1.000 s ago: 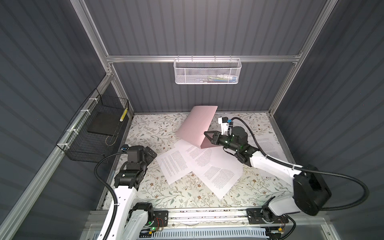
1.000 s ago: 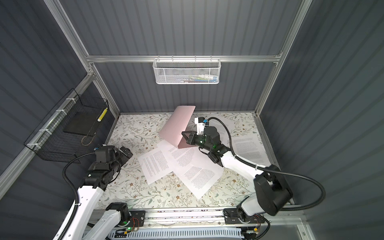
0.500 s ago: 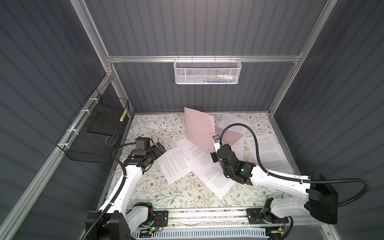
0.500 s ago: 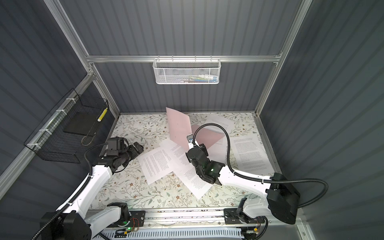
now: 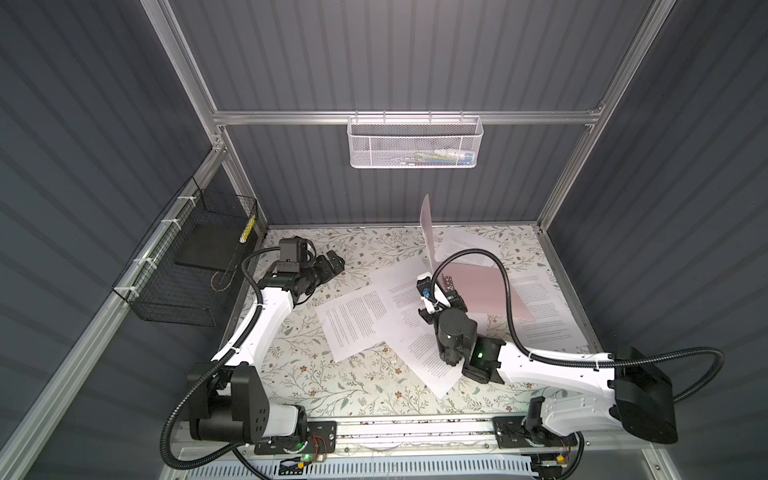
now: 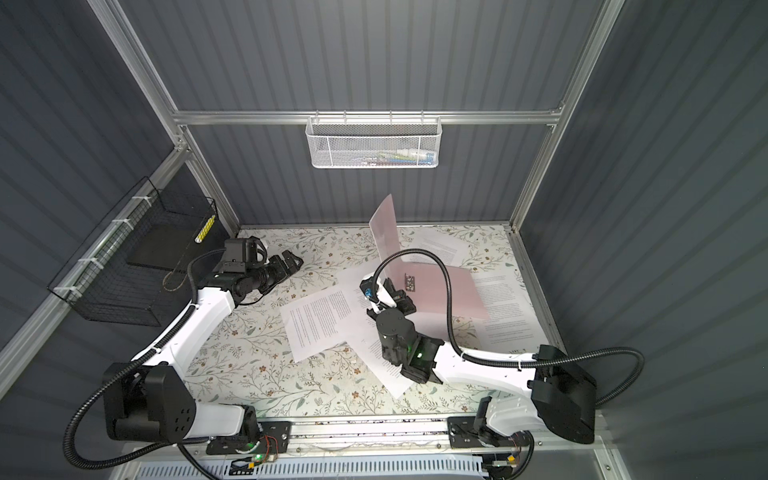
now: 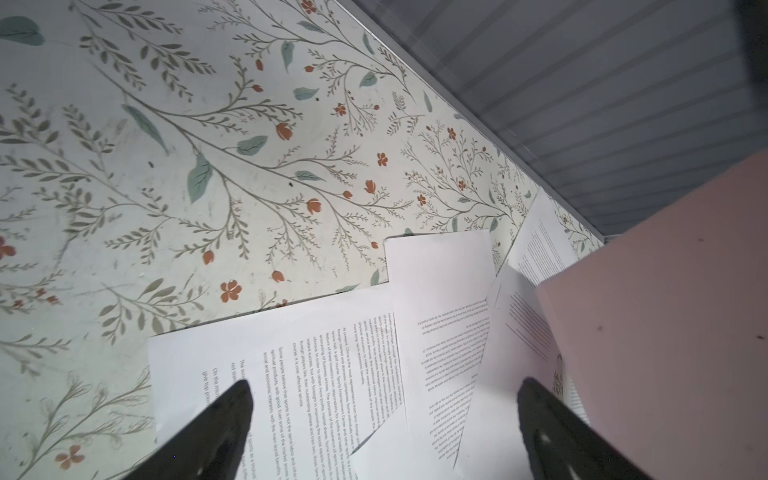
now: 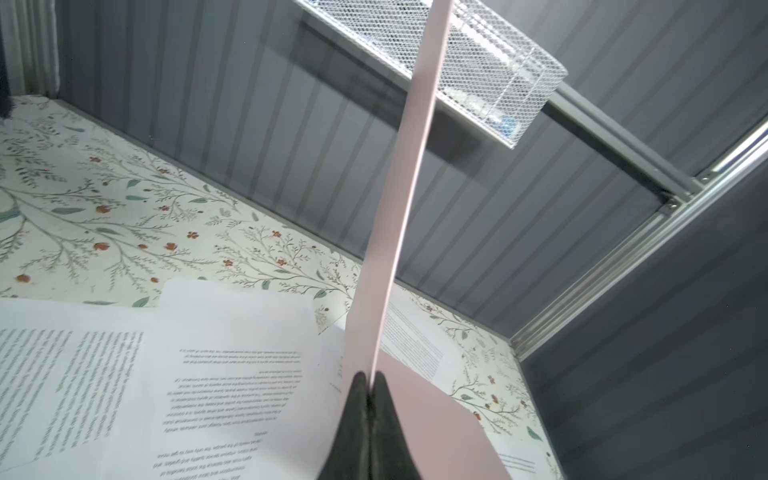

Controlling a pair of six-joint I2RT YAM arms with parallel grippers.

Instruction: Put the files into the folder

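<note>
The right wrist view shows right pincer (image 8: 369, 376) pinching the folder (image 8: 392, 232).

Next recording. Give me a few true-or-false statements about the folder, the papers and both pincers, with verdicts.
1. The right pincer is shut on the raised cover of the folder. True.
2. The left pincer grips a sheet. False: it is open and empty.
3. All the files sit inside the folder. False: they lie scattered on the table.
4. A white mesh basket hangs on the back rail. True.
</note>
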